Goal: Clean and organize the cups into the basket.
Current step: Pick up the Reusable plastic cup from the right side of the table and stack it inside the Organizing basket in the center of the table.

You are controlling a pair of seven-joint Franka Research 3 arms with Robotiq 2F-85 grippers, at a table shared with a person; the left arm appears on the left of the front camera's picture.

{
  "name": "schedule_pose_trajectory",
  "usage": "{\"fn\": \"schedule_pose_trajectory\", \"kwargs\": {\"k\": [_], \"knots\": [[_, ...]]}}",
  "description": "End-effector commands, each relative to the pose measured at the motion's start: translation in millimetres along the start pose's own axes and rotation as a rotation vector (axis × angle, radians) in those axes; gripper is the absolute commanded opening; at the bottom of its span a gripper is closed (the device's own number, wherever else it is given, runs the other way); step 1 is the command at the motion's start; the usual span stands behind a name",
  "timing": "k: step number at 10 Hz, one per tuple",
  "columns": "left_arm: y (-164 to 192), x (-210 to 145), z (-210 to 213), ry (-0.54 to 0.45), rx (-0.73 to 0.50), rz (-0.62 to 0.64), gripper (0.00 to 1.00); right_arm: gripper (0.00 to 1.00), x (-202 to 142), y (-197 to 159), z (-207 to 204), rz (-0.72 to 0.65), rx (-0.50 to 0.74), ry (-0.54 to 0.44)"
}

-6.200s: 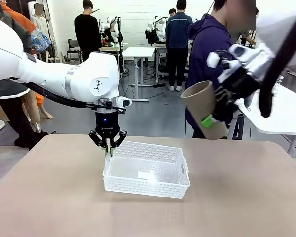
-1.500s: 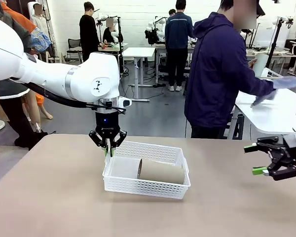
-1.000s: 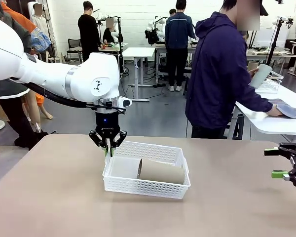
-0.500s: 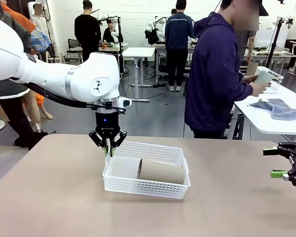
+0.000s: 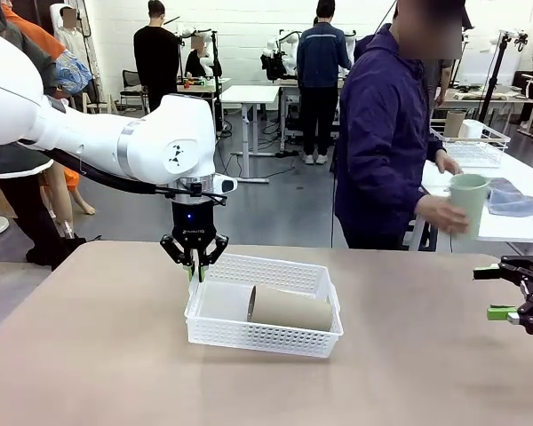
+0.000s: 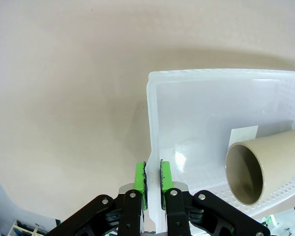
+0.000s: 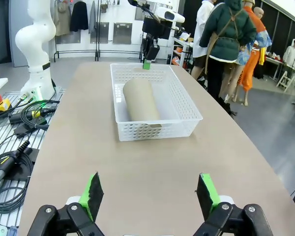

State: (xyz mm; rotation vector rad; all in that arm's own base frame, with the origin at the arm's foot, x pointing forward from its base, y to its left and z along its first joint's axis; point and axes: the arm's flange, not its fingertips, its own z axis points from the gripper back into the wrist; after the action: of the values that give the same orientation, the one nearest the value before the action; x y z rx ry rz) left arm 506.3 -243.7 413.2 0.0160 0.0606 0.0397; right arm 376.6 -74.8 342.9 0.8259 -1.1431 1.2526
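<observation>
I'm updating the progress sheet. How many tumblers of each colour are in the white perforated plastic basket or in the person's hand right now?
Matte tan tapered tumbler, lying on its side in the white perforated plastic basket: 1
Pale mint green tumbler, held upright in the person's hand: 1
Total: 2

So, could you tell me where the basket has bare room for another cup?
A bare strip runs between the tan cup and the basket's far long wall. The left end is tighter: the left gripper has its fingers shut on that rim.
</observation>
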Motion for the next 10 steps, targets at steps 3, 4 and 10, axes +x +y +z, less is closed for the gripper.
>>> {"fn": "schedule_pose_trajectory", "kwargs": {"k": [3, 4, 10], "knots": [[-1.1, -1.2, 0.0, -0.004, -0.001, 0.011, 0.00, 1.00, -0.5, -2.3, -0.8, -0.003, 0.000, 0.004], [-1.1, -1.2, 0.0, -0.004, -0.001, 0.011, 0.00, 1.00, -0.5, -2.3, -0.8, -0.003, 0.000, 0.004], [-1.1, -1.2, 0.0, -0.004, -0.001, 0.011, 0.00, 1.00, -0.5, -2.3, -0.8, -0.003, 0.000, 0.004]]}}
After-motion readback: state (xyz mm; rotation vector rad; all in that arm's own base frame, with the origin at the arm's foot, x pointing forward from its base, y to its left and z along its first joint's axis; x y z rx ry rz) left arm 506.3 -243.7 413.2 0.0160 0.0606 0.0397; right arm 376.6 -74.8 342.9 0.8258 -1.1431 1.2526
